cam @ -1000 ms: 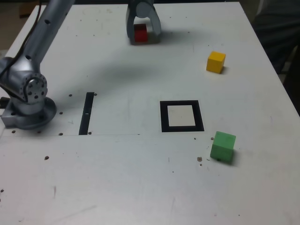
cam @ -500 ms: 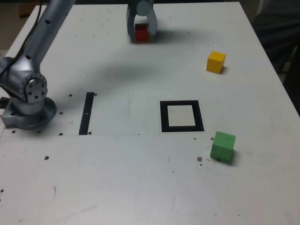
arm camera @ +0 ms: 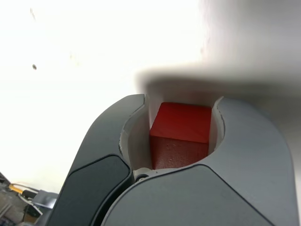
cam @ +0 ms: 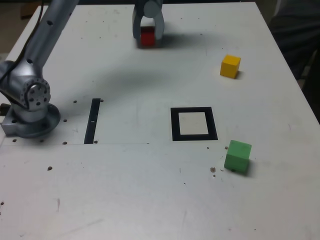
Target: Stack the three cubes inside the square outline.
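Note:
At the far side of the table, my gripper (cam: pixel 147 36) is shut on the red cube (cam: pixel 147 36). The wrist view shows the red cube (arm camera: pixel 181 133) pressed between both grey fingers (arm camera: pixel 113 141). The yellow cube (cam: pixel 230 66) sits alone toward the exterior view's right, far side. The green cube (cam: pixel 237 156) rests just below and right of the square outline (cam: pixel 194 124), a black border with a white centre near the table's middle. Nothing lies inside the outline.
The arm's base (cam: pixel 30 107) stands at the exterior view's left edge. A narrow black strip (cam: pixel 92 120) lies between the base and the outline. A dark shape fills the far right corner beyond the table edge (cam: pixel 295 30).
The fingers have closed inward onto the red cube, from wide apart around it to pressing its sides. The cube has shifted slightly left. The other cubes have not moved.

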